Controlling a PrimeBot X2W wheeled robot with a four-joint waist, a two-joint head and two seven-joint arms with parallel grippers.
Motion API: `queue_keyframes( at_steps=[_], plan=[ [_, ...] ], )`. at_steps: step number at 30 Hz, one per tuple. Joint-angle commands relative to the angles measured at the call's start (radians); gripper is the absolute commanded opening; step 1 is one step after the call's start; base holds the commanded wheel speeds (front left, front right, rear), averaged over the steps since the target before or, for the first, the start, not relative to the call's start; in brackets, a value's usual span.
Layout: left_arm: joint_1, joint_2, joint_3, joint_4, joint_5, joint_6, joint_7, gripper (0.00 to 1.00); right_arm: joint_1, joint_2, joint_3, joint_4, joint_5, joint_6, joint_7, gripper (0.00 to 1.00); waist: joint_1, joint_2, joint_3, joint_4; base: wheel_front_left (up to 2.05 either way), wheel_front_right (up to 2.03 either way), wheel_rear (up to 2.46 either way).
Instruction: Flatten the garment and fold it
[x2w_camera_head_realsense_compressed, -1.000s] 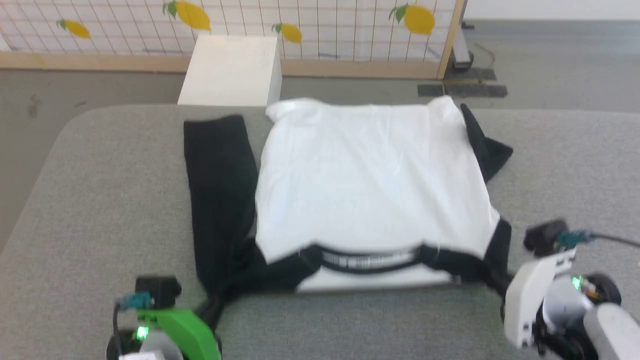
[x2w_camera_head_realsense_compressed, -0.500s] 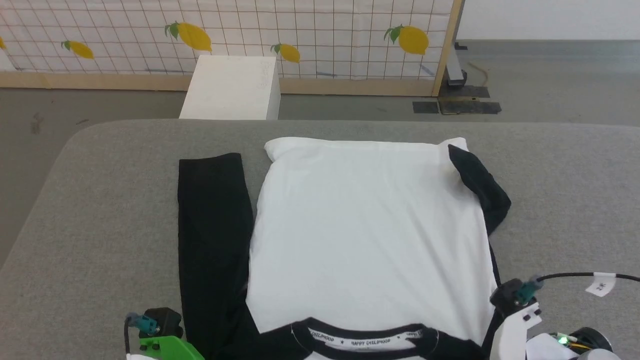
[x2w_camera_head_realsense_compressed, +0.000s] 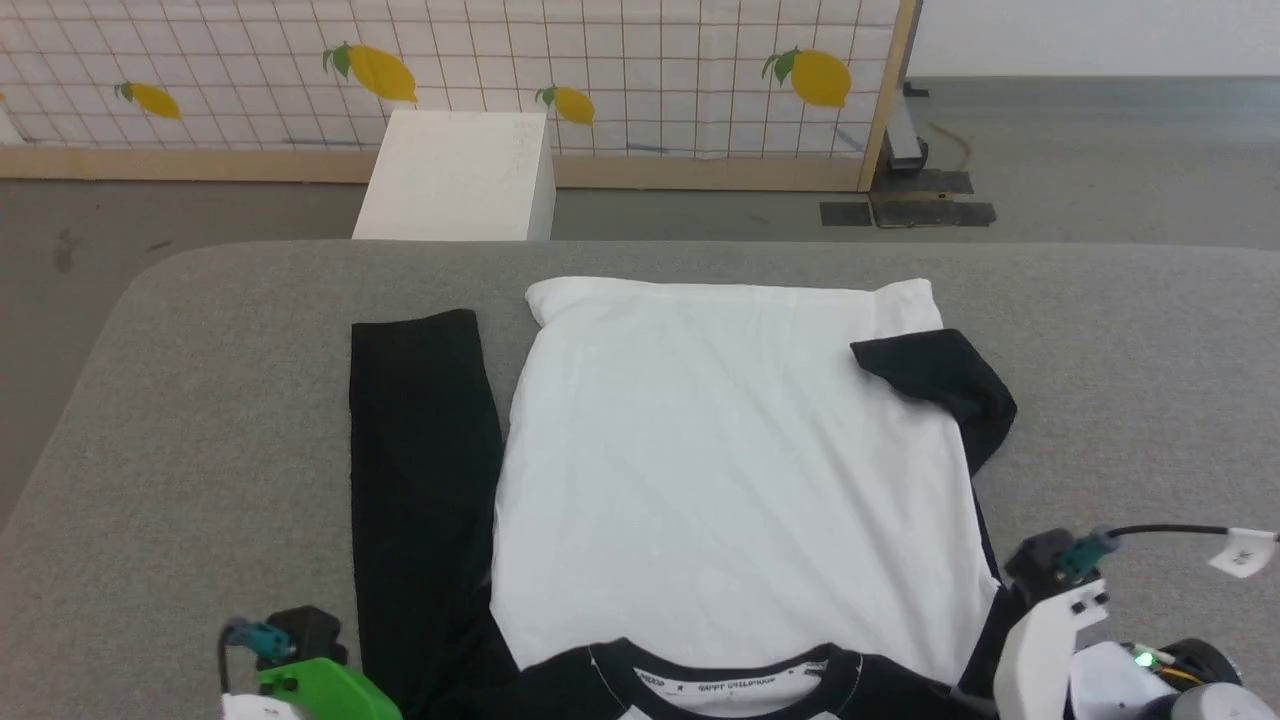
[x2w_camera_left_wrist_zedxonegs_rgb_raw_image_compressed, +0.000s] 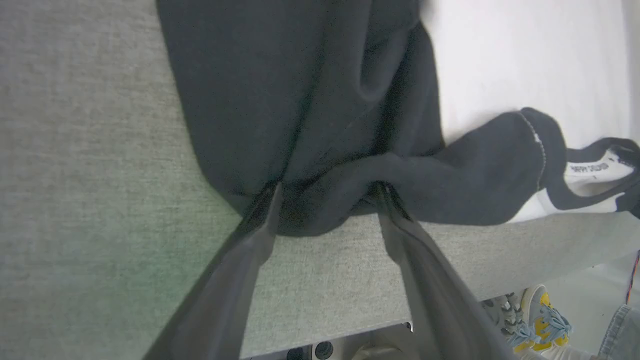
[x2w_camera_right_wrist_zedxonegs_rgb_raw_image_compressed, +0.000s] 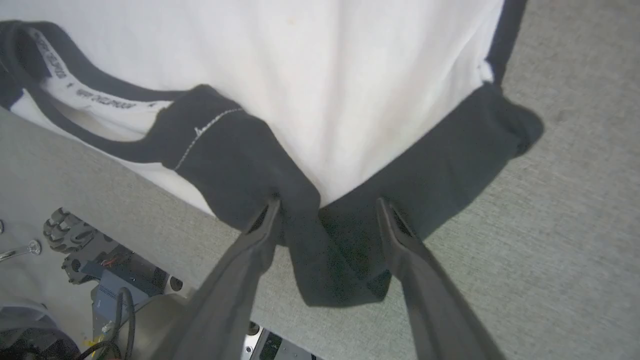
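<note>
Mostly flat, the raglan shirt (x2w_camera_head_realsense_compressed: 730, 480) covers the worktop (x2w_camera_head_realsense_compressed: 200, 400); one black sleeve (x2w_camera_head_realsense_compressed: 935, 375) lies crumpled, and folding remains. Left tool (x2w_camera_left_wrist_zedxonegs_rgb_raw_image_compressed: 327, 192) and right tool (x2w_camera_right_wrist_zedxonegs_rgb_raw_image_compressed: 327, 205) gape open, straddling shoulder cloth.

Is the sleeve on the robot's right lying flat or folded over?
Folded over: the right sleeve bends back, and its cuff end lies on top of the white body.

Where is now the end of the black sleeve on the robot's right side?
In the head view, the sleeve end lies folded onto the far right corner of the garment, partly over its white body.
</note>
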Motion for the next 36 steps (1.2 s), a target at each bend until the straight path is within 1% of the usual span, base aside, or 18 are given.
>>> queue_keyframes(
  at_steps=[1, 4, 6, 8, 10, 11, 13, 16, 18, 20, 22, 23, 27, 28, 32, 36],
  plan=[
    [0.035, 0.028, 0.018, -0.008, -0.020, 0.019, 0.007, 1.00, 0.015, 0.006, -0.027, -0.025, 0.019, -0.002, -0.006, 1.00, 0.0001, -0.0001, -0.014, -0.001, 0.00, 0.00, 0.00],
    [0.050, 0.055, 0.060, -0.078, -0.054, 0.038, 0.012, 1.00, 0.026, 0.028, -0.104, -0.075, 0.062, -0.002, -0.002, 1.00, 0.0001, -0.0001, -0.024, -0.001, 0.00, 0.00, 0.00],
    [0.060, 0.063, 0.106, -0.129, -0.086, 0.044, -0.007, 1.00, 0.027, 0.050, -0.167, -0.111, 0.087, -0.002, -0.003, 1.00, 0.0001, -0.0001, -0.029, -0.003, 0.00, 0.00, 0.00],
    [0.066, 0.059, 0.169, -0.178, -0.113, 0.038, -0.063, 1.00, 0.017, 0.087, -0.248, -0.145, 0.103, -0.002, -0.011, 1.00, 0.0001, -0.0001, -0.029, -0.005, 0.00, 0.00, 0.00],
    [0.059, 0.057, 0.226, -0.209, -0.102, 0.021, -0.147, 1.00, -0.001, 0.111, -0.308, -0.169, 0.095, -0.002, -0.017, 1.00, 0.0001, -0.0001, -0.024, -0.005, 0.00, 0.00, 0.00],
    [0.055, 0.059, 0.241, -0.216, -0.089, 0.009, -0.178, 1.00, -0.013, 0.122, -0.331, -0.175, 0.090, -0.002, -0.021, 1.00, 0.0001, -0.0001, -0.019, -0.006, 0.00, 0.00, 0.00],
    [0.033, 0.055, 0.280, -0.222, -0.040, -0.019, -0.283, 1.00, -0.048, 0.141, -0.378, -0.179, 0.067, -0.002, -0.029, 1.00, 0.0001, -0.0001, -0.005, -0.006, 0.00, 0.00, 0.00],
    [-0.005, 0.041, 0.316, -0.202, 0.044, -0.057, -0.435, 1.00, -0.116, 0.167, -0.439, -0.169, 0.008, -0.002, -0.056, 1.00, 0.0001, -0.0001, 0.023, -0.004, 0.00, 0.00, 0.00],
    [-0.030, 0.028, 0.331, -0.184, 0.099, -0.072, -0.530, 1.00, -0.171, 0.176, -0.463, -0.156, -0.040, -0.002, -0.080, 1.00, 0.0001, -0.0001, 0.049, -0.004, 0.00, 0.00, 0.00],
    [-0.051, 0.024, 0.330, -0.163, 0.155, -0.083, -0.596, 1.00, -0.230, 0.180, -0.477, -0.127, -0.081, -0.002, -0.104, 1.00, 0.0001, -0.0001, 0.074, -0.004, 0.00, 0.00, 0.00],
    [-0.075, 0.005, 0.346, -0.149, 0.203, -0.090, -0.640, 1.00, -0.289, 0.180, -0.491, -0.091, -0.114, -0.002, -0.120, 1.00, 0.0001, -0.0001, 0.102, 0.001, 0.00, 0.00, 0.00],
    [-0.085, 0.001, 0.352, -0.144, 0.233, -0.093, -0.651, 1.00, -0.314, 0.175, -0.491, -0.075, -0.132, -0.002, -0.123, 1.00, 0.0001, -0.0001, 0.117, 0.003, 0.00, 0.00, 0.00],
    [-0.124, -0.050, 0.395, -0.145, 0.334, -0.120, -0.665, 1.00, -0.428, 0.162, -0.501, 0.002, -0.188, -0.002, -0.122, 1.00, 0.0001, -0.0001, 0.183, 0.015, 0.00, 0.00, 0.00],
    [-0.137, -0.067, 0.418, -0.156, 0.373, -0.127, -0.666, 1.00, -0.459, 0.160, -0.504, 0.021, -0.203, -0.002, -0.116, 1.00, 0.0001, -0.0001, 0.206, 0.020, 0.00, 0.00, 0.00],
    [-0.159, -0.131, 0.477, -0.178, 0.489, -0.173, -0.666, 1.00, -0.558, 0.143, -0.502, 0.086, -0.265, -0.002, -0.081, 1.00, 0.0001, -0.0001, 0.286, 0.042, 0.00, 0.00, 0.00],
    [-0.189, -0.177, 0.507, -0.173, 0.581, -0.219, -0.666, 1.00, -0.634, 0.115, -0.477, 0.156, -0.329, -0.002, -0.030, 1.00, 0.0001, -0.0001, 0.358, 0.065, 0.00, 0.00, 0.00]
  ],
)
